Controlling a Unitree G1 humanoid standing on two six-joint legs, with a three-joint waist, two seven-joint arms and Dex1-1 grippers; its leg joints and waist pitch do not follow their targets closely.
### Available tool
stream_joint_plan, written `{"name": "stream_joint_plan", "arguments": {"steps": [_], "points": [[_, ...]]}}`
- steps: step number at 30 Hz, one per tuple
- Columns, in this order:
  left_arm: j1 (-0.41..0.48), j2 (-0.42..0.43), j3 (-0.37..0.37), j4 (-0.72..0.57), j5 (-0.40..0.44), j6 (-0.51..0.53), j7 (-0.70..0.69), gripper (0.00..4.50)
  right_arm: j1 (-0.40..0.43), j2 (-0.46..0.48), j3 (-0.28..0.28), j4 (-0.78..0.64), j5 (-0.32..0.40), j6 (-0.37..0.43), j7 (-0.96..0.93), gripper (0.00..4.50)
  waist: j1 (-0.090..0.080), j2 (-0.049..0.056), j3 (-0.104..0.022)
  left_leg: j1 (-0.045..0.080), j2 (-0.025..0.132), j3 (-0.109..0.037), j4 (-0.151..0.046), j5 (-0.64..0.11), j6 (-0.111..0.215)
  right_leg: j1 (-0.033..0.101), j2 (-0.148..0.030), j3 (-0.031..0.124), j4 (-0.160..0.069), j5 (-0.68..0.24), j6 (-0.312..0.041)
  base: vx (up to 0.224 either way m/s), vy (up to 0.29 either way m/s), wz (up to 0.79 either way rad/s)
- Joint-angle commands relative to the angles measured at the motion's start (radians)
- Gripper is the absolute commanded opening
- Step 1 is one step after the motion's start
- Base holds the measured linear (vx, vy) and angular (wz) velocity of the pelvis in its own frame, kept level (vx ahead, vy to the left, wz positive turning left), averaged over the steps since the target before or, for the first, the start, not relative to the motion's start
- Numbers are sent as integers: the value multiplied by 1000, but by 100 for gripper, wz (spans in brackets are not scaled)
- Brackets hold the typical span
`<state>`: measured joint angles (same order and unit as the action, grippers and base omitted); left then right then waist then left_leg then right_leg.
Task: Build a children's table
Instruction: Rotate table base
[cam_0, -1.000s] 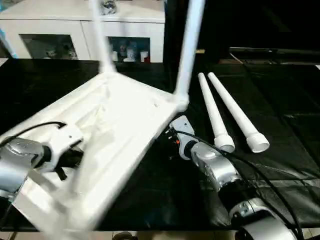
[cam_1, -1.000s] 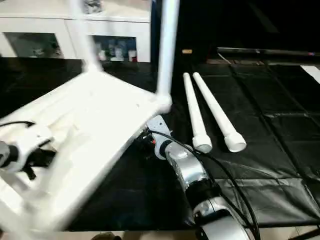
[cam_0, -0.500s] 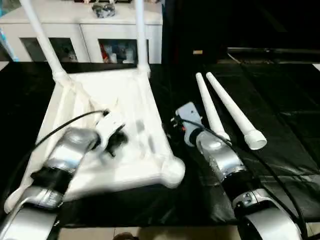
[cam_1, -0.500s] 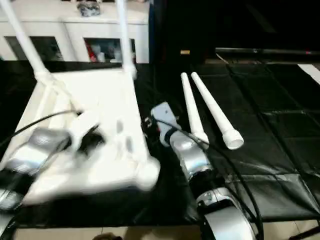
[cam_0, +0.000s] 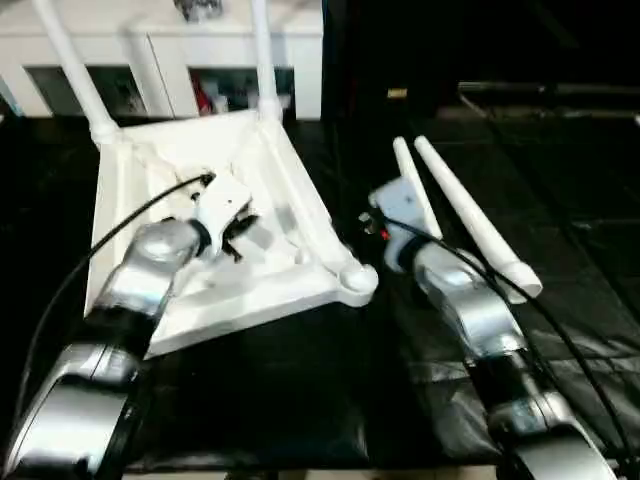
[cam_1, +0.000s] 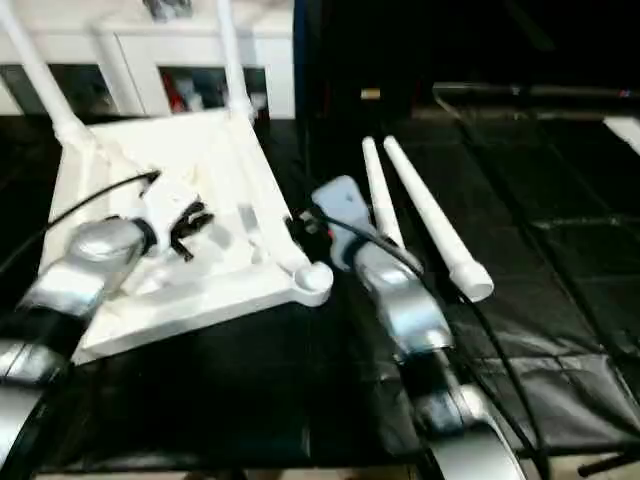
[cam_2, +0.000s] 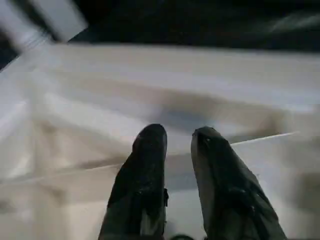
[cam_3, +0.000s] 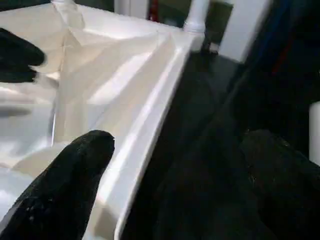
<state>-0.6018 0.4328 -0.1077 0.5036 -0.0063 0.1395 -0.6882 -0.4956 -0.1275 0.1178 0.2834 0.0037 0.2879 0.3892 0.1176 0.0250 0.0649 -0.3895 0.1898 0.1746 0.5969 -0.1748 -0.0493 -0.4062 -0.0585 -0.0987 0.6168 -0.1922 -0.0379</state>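
White table top (cam_0: 240, 290) now lies flat, no longer tilted; left gripper (cam_0: 237, 222) nearly closed, empty, right gripper (cam_3: 175, 150) wide open

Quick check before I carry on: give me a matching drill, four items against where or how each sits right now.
Items:
1. left tool
2. right tool
3. two loose legs
4. tabletop

States:
A. lying side by side on the black mat
B. upside down, two legs standing in its far corners
C. over the ribbed underside, fingers close together
D. wide open beside the tabletop's right edge

Pairs: 1-C, 2-D, 3-A, 4-B
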Motion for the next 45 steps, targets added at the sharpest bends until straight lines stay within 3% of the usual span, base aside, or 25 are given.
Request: {"name": "stream_joint_plan", "arguments": {"steps": [1, 3, 4, 5, 6, 8, 9, 11, 12, 18, 20, 21, 24, 27, 29, 31, 32, 33, 34, 35, 36, 37, 41, 45], "points": [[47, 6, 32, -139, -72, 59, -29, 107, 17, 3, -21, -88, 8, 81, -29, 449, 4, 7, -86, 22, 53, -21, -61, -109, 33, 65, -104, 66, -45, 17, -219, 0, 0, 0], [82, -5, 56, -218, -110, 99, -17, 107, 31, 12, -36, -126, 12, 115, -53, 449, 1, 4, -80, 24, 57, -20, -67, -134, 17, 62, -102, 67, -52, -46, -208, 0, 0, 0], [108, -20, 75, -282, -138, 126, 5, 107, 40, 25, -60, -150, 10, 121, -93, 449, 0, 6, -74, 29, 53, -18, -70, -186, 1, 56, -101, 68, -65, -138, -191, 0, 0, 0], [108, -20, 75, -282, -138, 126, 5, 107, 40, 25, -60, -150, 10, 121, -93, 449, -2, 1, -72, 32, 53, -17, -72, -205, -11, 56, -101, 69, -67, -176, -183, 0, 0, 0], [145, -54, 108, -371, -166, 158, 57, 107, 59, 46, -92, -196, 33, 122, -125, 449, -1, -5, -67, 33, 52, -18, -75, -239, -24, 53, -104, 71, -81, -273, -155, 0, 0, 0], [174, -89, 139, -432, -173, 165, 118, 107, 84, 52, -96, -249, 34, 131, -139, 449, 1, -2, -66, 35, 55, -20, -76, -245, -29, 50, -101, 72, -84, -306, -127, 0, 0, 0], [199, -138, 176, -471, -173, 106, 196, 107, 112, 61, -94, -294, 32, 126, -154, 449, 0, -3, -65, 34, 52, -20, -78, -249, -29, 49, -98, 70, -86, -316, -118, 0, 0, 0], [215, -177, 202, -494, -186, 61, 247, 107, 127, 73, -94, -308, 29, 104, -174, 449, -1, -7, -66, 29, 50, -21, -78, -245, -29, 52, -98, 70, -91, -321, -93, 0, 0, 0], [232, -193, 204, -544, -211, 124, 257, 107, 134, 74, -89, -309, 13, 83, -189, 449, -3, -9, -68, 27, 47, -21, -78, -241, -29, 53, -99, 69, -92, -329, -85, 0, 0, 0], [265, -226, 192, -608, -198, 204, 309, 156, 132, 96, -93, -329, -13, 133, -246, 450, -8, -9, -70, 25, 42, -19, -75, -206, -25, 49, -88, 70, -87, -288, -61, 0, 0, 0], [272, -218, 180, -609, -194, 211, 294, 185, 132, 104, -101, -340, 3, 152, -247, 450, -8, -7, -73, 23, 42, -20, -73, -184, -21, 51, -87, 70, -83, -247, -61, 0, 0, 0], [279, -213, 171, -611, -183, 210, 291, 185, 133, 106, -102, -351, 10, 163, -247, 450, -8, 1, -74, 24, 42, -21, -73, -180, -22, 50, -85, 70, -80, -225, -63, 0, 0, 0], [304, -191, 145, -615, -171, 222, 279, 214, 138, 105, -101, -369, 22, 198, -250, 450, -11, -1, -77, 24, 42, -21, -71, -158, -23, 53, -83, 70, -72, -143, -77, 0, 0, 0], [325, -158, 120, -630, -168, 255, 254, 234, 126, 94, -93, -353, 23, 193, -239, 450, -11, 1, -78, 25, 42, -20, -70, -160, -24, 53, -84, 71, -69, -123, -90, 0, 0, 0], [331, -139, 114, -639, -173, 273, 233, 258, 107, 79, -87, -326, 3, 179, -237, 450, -11, -6, -77, 24, 42, -18, -71, -154, -23, 55, -84, 71, -69, -123, -94, 0, 0, 0], [342, -106, 111, -655, -191, 306, 194, 272, 65, 71, -105, -278, -13, 177, -262, 450, -11, -2, -76, 26, 41, -19, -70, -160, -30, 54, -86, 71, -67, -144, -103, 0, 0, 0], [347, -90, 110, -660, -191, 307, 181, 272, 43, 63, -115, -252, -14, 191, -267, 450, -10, -13, -75, 26, 39, -17, -71, -159, -28, 56, -88, 71, -68, -167, -103, 0, 0, 0], [353, -75, 111, -667, -198, 317, 166, 291, 15, 52, -125, -218, -19, 198, -276, 450, -10, -9, -75, 28, 40, -18, -71, -163, -30, 55, -89, 71, -67, -177, -106, 0, 0, 0], [364, -47, 116, -683, -214, 332, 138, 291, -33, 34, -139, -169, -17, 260, -284, 450, -11, -15, -72, 27, 38, -17, -70, -167, -31, 55, -88, 71, -68, -203, -105, 0, 0, 0], [370, -32, 119, -693, -224, 337, 122, 312, -58, 25, -145, -142, -13, 295, -288, 450, -14, -10, -72, 30, 38, -17, -71, -168, -34, 53, -85, 71, -69, -213, -102, 0, 0, 0], [380, -9, 119, -708, -238, 351, 94, 316, -88, 19, -155, -103, 6, 338, -277, 450, -16, -16, -70, 30, 37, -15, -70, -176, -35, 52, -85, 72, -71, -221, -97, 0, 0, 0], [386, 5, 119, -718, -248, 359, 77, 320, -105, 17, -161, -79, 19, 360, -268, 450, -16, -14, -71, 29, 37, -16, -70, -174, -36, 53, -85, 72, -69, -221, -97, 0, 0, 0], [410, 67, 108, -762, -279, 389, -5, 360, -185, -6, -182, 76, 46, 316, -230, 450, -16, -12, -73, 31, 39, -16, -69, -176, -42, 51, -88, 71, -66, -195, -116, 0, 0, 0], [411, 123, 91, -799, -320, 454, -71, 396, -299, -42, -201, 335, 38, 298, -215, 450, -15, -13, -72, 31, 37, -14, -66, -190, -47, 51, -89, 70, -65, -212, -132, 0, 0, 0]]}}
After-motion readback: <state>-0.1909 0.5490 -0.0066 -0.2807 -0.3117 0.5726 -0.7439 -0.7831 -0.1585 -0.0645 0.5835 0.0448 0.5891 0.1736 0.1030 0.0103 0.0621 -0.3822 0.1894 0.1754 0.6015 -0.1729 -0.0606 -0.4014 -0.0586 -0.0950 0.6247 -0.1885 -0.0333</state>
